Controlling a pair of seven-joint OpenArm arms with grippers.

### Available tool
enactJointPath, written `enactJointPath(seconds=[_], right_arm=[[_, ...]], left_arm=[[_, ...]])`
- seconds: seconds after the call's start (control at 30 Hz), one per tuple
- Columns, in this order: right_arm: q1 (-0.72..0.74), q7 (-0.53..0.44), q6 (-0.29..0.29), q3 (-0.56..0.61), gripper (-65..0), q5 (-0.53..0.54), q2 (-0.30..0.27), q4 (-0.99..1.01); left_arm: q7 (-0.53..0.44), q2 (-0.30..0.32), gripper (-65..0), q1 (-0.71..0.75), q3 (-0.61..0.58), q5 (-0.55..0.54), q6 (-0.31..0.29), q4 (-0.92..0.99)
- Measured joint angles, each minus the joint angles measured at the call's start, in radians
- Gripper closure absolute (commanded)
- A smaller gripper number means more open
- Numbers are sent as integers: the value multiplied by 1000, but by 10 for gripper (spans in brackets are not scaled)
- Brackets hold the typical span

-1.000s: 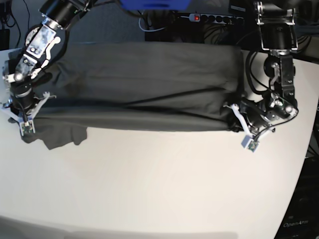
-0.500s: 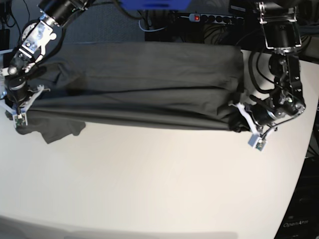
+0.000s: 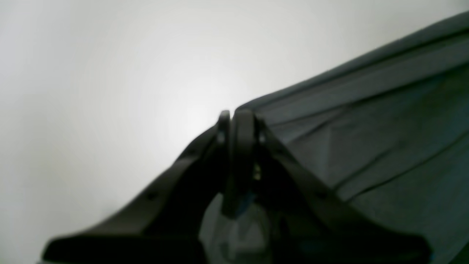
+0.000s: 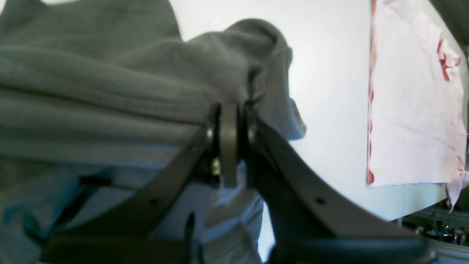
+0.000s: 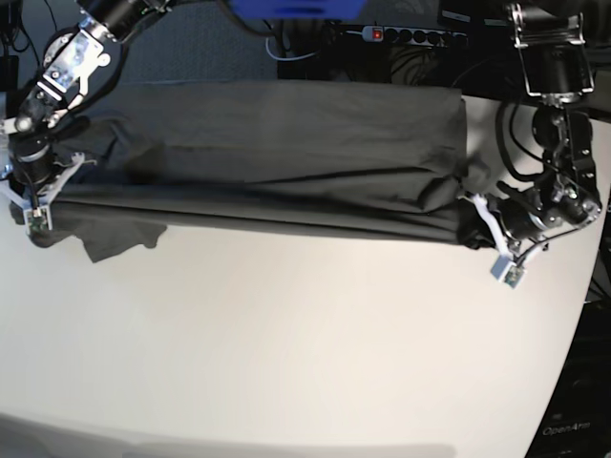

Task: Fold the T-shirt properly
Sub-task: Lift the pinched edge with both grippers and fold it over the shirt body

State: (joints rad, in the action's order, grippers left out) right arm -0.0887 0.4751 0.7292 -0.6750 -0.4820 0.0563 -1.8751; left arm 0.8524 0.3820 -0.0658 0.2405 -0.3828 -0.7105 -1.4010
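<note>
The dark grey T-shirt [image 5: 277, 162] lies stretched lengthwise across the far half of the white table [image 5: 305, 353], its two ends pinched between the closed jaws of the left gripper [image 5: 474, 232] and the right gripper [image 5: 46, 196], with one sleeve [image 5: 119, 239] hanging toward the near edge.
</note>
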Motion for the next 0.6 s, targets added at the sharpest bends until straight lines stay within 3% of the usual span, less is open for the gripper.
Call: enactJointPath(seconds=[0.3,0.4,0.6], right_arm=[[2,0,2,-64,-7,6,6,-3],[2,8,-27,-115,-7,-18,-6,-19],[8,14,-23,-198,-7,-17,37,-29]], left_arm=[[65,7,-25,-7,47,-13,-4,0],[95,26,-25,-32,81,27,19,0],[119,18,-25,-44,79,16,14,0]])
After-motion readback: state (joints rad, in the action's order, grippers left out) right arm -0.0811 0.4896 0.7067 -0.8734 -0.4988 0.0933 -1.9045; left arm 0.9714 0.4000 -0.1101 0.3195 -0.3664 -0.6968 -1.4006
